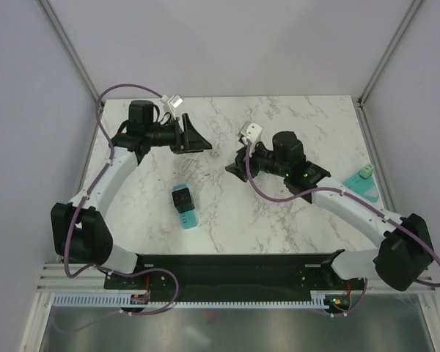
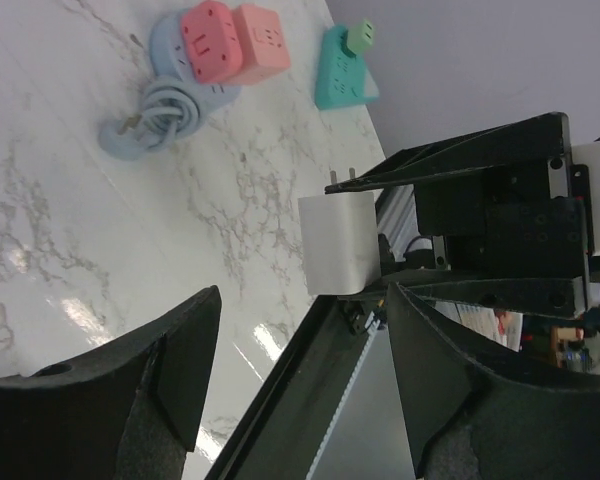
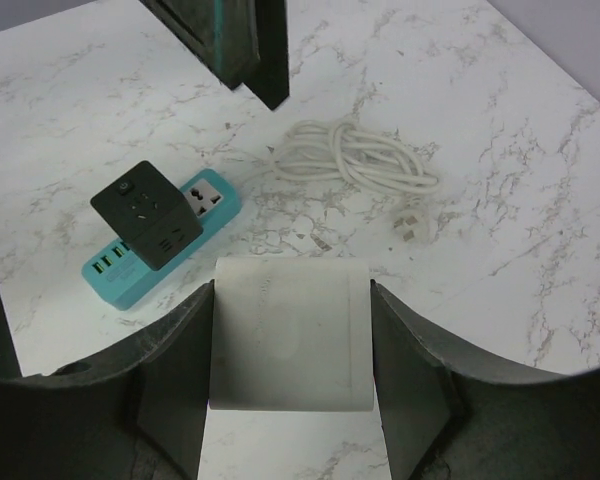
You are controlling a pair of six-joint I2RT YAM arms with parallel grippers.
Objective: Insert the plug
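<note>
My right gripper (image 1: 240,159) is shut on a white plug block (image 1: 251,133) and holds it above the table's middle. In the right wrist view the plug (image 3: 290,335) fills the gap between the fingers (image 3: 170,380). The left wrist view shows its two prongs pointing up (image 2: 338,240). A teal power strip (image 1: 185,211) lies on the table with a black cube adapter (image 1: 181,196) plugged into it; both show in the right wrist view (image 3: 208,205), ahead and to the left of the plug. My left gripper (image 1: 191,136) is open and empty at the back left (image 2: 302,330).
A coiled white cable (image 3: 355,155) lies beyond the strip. A second teal strip (image 1: 367,187) with a green plug (image 1: 364,171) lies at the right edge. The left wrist view shows pink cube sockets (image 2: 235,40) and a blue coiled cable (image 2: 155,115).
</note>
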